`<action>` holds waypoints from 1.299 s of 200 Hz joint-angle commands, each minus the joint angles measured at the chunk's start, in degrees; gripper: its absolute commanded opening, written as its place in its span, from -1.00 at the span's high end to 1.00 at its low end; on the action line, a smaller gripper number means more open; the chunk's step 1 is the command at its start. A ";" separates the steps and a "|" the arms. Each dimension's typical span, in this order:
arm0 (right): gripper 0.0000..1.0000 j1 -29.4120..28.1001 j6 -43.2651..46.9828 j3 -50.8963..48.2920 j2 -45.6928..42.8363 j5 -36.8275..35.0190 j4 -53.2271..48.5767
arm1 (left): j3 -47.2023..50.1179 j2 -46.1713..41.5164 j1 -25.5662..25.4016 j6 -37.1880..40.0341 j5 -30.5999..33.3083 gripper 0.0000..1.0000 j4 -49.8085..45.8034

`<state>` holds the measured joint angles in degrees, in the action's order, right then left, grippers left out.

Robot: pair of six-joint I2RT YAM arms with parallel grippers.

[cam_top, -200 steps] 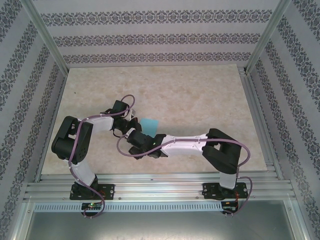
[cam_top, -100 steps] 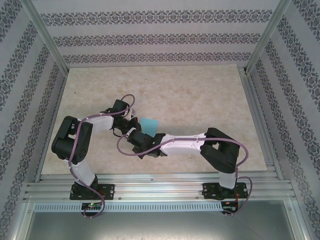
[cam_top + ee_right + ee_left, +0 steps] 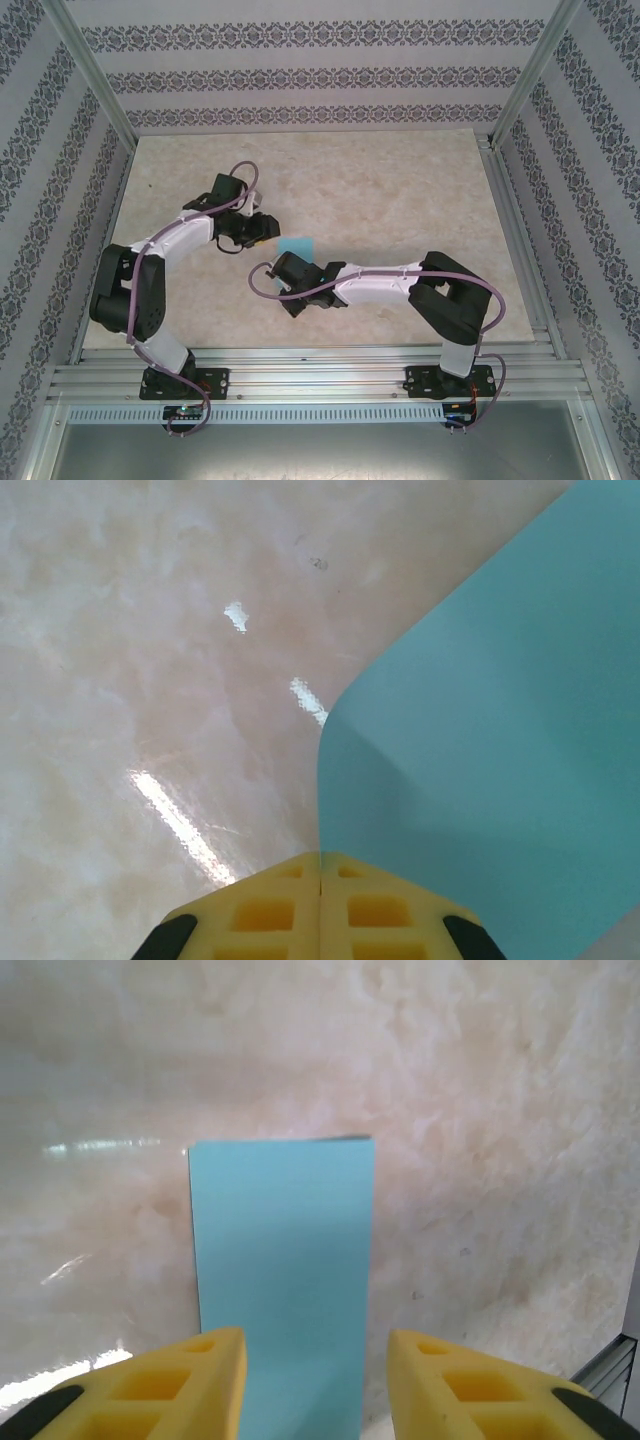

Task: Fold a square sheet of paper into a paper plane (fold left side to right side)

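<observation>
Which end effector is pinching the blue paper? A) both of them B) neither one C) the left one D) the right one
D: the right end effector is shut, with the blue paper curling up into its fingers, while the left end effector is open, its fingers standing apart.

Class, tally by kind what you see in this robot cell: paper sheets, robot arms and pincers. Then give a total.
Paper sheets: 1 (turquoise paper sheet)
Robot arms: 2 (left arm, right arm)
Pincers: 2 (left pincer, right pincer)
Total: 5
</observation>
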<state>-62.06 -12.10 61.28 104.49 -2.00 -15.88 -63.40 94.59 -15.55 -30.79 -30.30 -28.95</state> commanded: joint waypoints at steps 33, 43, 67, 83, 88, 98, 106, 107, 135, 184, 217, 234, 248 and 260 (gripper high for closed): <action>1.00 1.85 -2.26 -2.31 -3.83 4.17 3.95 | -6.80 8.46 -2.66 4.10 -6.44 0.52 -1.04; 1.00 2.10 -2.53 -2.64 -3.98 4.67 4.33 | -8.03 11.01 -3.53 4.30 -7.02 0.58 -0.68; 1.00 2.55 -3.15 -3.05 -3.91 5.46 4.89 | -10.22 15.91 -5.11 4.50 -6.16 0.63 -0.39; 1.00 3.03 -3.69 -3.40 -4.03 6.50 5.66 | -11.33 18.51 -5.80 4.88 -5.28 0.65 -0.71; 1.00 3.22 -3.91 -3.52 -4.03 6.74 5.81 | -11.62 19.20 -6.01 5.06 -4.98 0.65 -0.88; 1.00 3.65 -4.19 -3.62 -4.11 7.48 6.33 | -12.08 20.54 -6.43 5.63 -3.94 0.68 -1.41; 1.00 4.08 -4.41 -3.92 -4.29 7.90 6.47 | -12.51 21.58 -6.66 6.28 -2.91 0.69 -2.28; 1.00 4.16 -4.46 -3.90 -4.29 7.94 6.51 | -12.57 21.68 -6.67 6.36 -2.74 0.69 -2.35; 1.00 6.38 -5.84 -5.25 -4.74 10.99 8.36 | -12.33 24.29 -7.43 7.58 -0.95 0.74 -3.09; 1.00 11.90 -9.30 -7.87 -4.56 17.70 12.72 | -12.26 26.19 -8.04 8.29 0.77 0.77 -3.40; 1.00 14.53 -10.54 -7.96 -3.46 20.05 13.27 | -13.07 26.87 -8.44 8.45 1.21 0.78 -3.99; 1.00 15.29 -11.06 -8.14 -2.85 20.69 13.71 | -13.16 26.81 -8.54 8.45 1.42 0.79 -4.06; 1.00 15.69 -11.28 -8.18 -2.48 20.90 13.86 | -13.11 26.86 -8.62 8.43 1.47 0.79 -4.10; 1.00 16.07 -11.53 -8.04 -2.19 20.90 13.86 | -13.16 26.87 -8.72 8.40 1.54 0.79 -4.16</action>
<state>-46.72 -22.31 53.60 101.43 16.99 -4.43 -76.90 118.58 -23.14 -23.97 -32.47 -31.00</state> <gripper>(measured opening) 0.043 0.107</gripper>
